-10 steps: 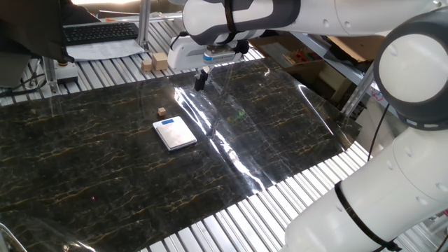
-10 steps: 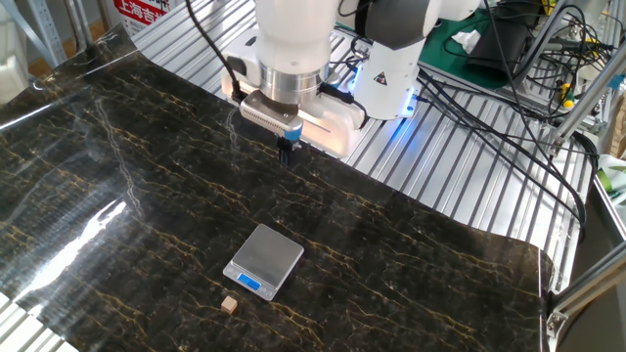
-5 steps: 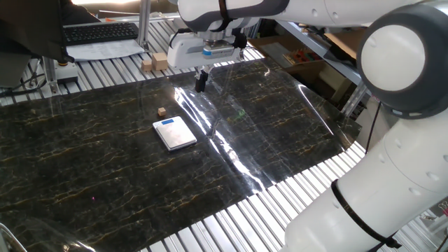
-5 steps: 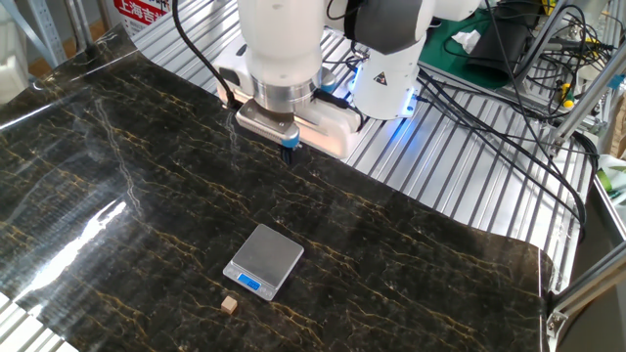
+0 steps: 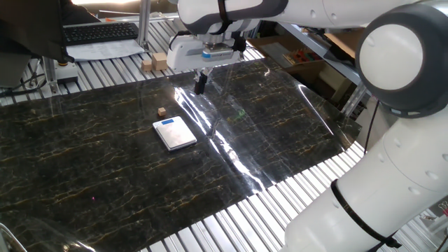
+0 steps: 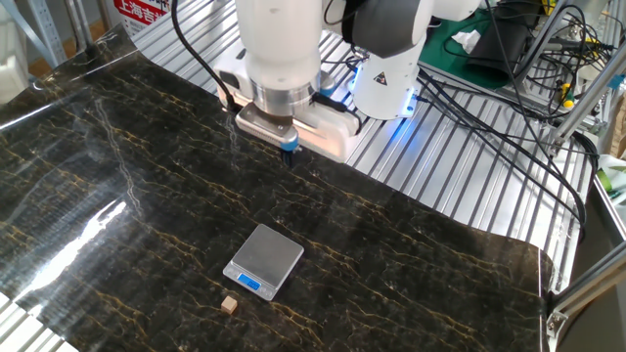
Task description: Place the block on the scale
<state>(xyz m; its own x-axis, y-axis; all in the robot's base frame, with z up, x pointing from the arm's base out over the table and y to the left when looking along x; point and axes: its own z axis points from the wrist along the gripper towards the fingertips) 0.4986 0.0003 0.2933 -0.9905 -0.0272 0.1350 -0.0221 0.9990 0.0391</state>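
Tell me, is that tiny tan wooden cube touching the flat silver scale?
Apart. In the other fixed view, dark marbled table surface shows between the tiny tan wooden cube and the flat silver scale, beside its blue-strip edge.

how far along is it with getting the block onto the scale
Nothing is done: the block sits on the dark mat beside the scale, whose plate is bare. The gripper hangs above the mat's far side, holding nothing. Reaching, grasping and placing all remain.
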